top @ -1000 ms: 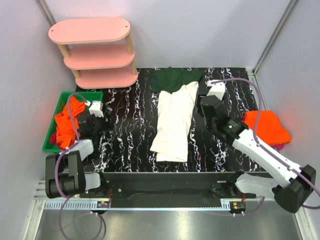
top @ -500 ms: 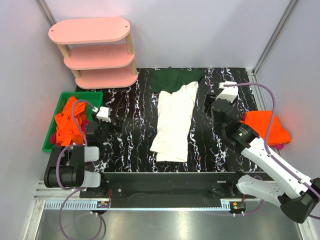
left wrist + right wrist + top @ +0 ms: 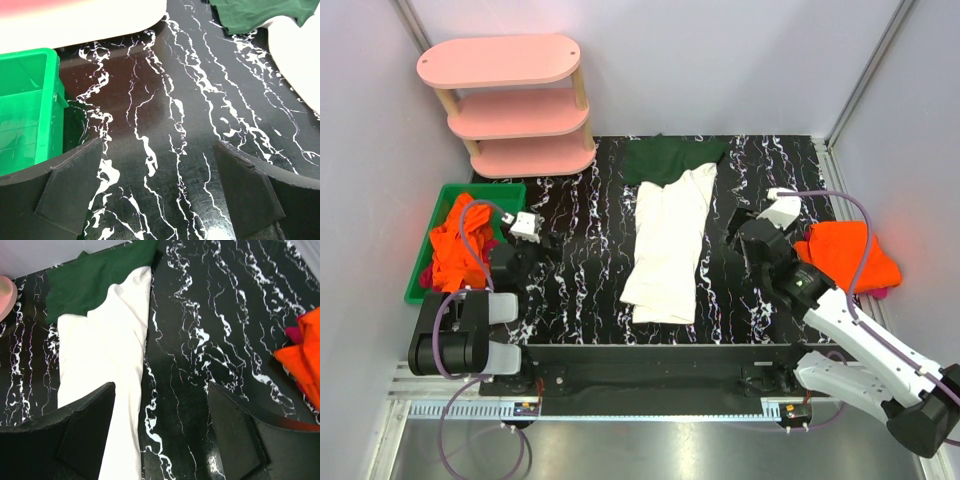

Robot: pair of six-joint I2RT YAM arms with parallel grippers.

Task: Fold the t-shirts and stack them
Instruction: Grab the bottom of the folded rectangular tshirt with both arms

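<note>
The white t-shirt [image 3: 666, 245] with dark green sleeves [image 3: 671, 158] lies folded into a long strip down the middle of the black marbled table. An orange t-shirt [image 3: 851, 252] lies at the right edge, with a magenta one [image 3: 295, 335] showing beside it. More orange cloth [image 3: 455, 248] fills the green bin [image 3: 506, 190] at the left. My left gripper [image 3: 535, 245] hovers open over bare table [image 3: 160, 190] beside the bin. My right gripper [image 3: 740, 226] is open and empty just right of the white shirt [image 3: 105, 355], its left finger [image 3: 85, 425] over the cloth's edge.
A pink three-tier shelf [image 3: 510, 105] stands at the back left, its base [image 3: 75, 20] showing in the left wrist view. The bin's wall [image 3: 50, 115] is close to my left finger. Grey walls enclose the table on three sides.
My right gripper drew back from the shirt's upper right toward the near right and opened wider. My left gripper turned a little beside the bin and opened wide.
</note>
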